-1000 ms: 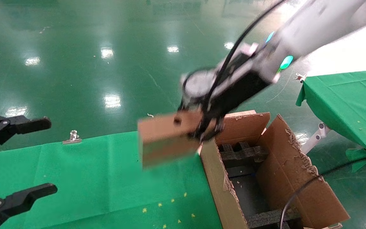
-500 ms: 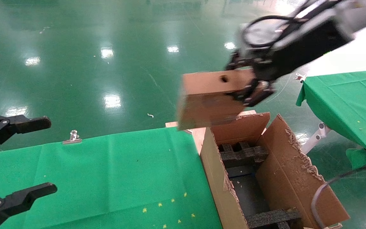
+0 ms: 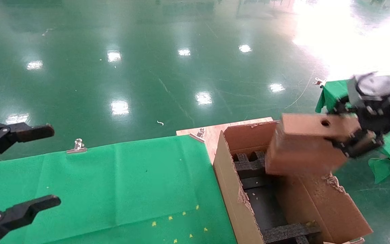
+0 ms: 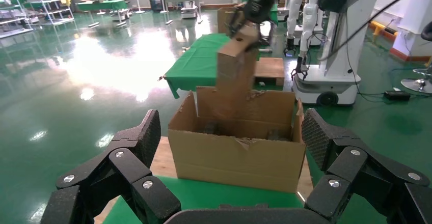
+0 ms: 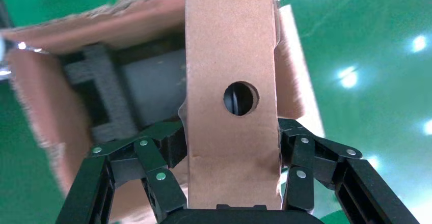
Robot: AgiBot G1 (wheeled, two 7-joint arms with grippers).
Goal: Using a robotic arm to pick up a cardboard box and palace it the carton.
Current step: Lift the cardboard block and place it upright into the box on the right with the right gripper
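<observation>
Left gripper (image 3: 10,173): parked wide open over the green table (image 3: 113,183), idle. Carton (image 3: 230,189): open-topped, foam inserts (image 3: 254,162) inside, lying below and left of the right gripper (image 3: 352,137). Box (image 3: 308,144): clamped between the right gripper's fingers (image 5: 153,168), hole face toward the wrist, hanging above the carton's far right wall. Advice: shift the box left until it clears that wall, level it, lower between the inserts, then release.
</observation>
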